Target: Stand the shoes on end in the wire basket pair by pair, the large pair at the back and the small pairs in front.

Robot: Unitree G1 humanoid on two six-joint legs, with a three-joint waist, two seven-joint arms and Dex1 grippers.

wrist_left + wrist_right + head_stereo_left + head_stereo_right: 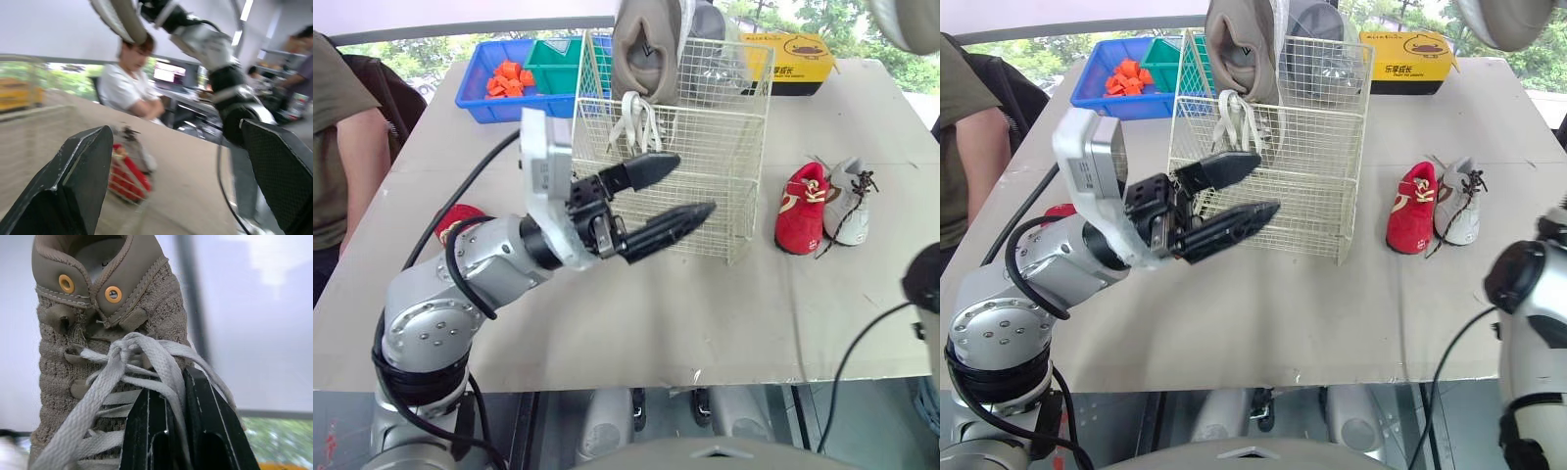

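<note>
Well, closest to me my left hand (pixel 693 184) hovers over the table (pixel 636 313) in front of the wire basket (pixel 705 147), its two fingers spread wide and holding nothing. Off to my right on the table lie a small red shoe (pixel 800 208) and a small grey shoe (pixel 850 204), side by side and touching, just beside the basket but outside it. I judge both light and fairly stiff for their size, so a pinch across the heel collar should carry either without it folding; the loose lace trailing from the grey one could snag on the wire. Farther on, in the basket's rear part, stands a large tan shoe (pixel 646 49). My right hand (pixel 171 384) is off to the right, closed tight on the laces (pixel 146 357) of the other large tan shoe, one flat white strand nipped between the fingers, and more laces dangle. The upper looks like soft knit, so I expect the shoe to be light but floppy, and hung by a lace it is likely to swing and turn as I lower it; flat laces are also smooth, so the hold may creep. A firmer hold would be on the padded collar or the tongue, where there is some body. Beside the standing tan shoe, a darker grey shoe (pixel 1317 39) seems to stand at the back of the basket. Beyond that sit a blue bin (pixel 480 93) and a yellow box (pixel 793 59).
</note>
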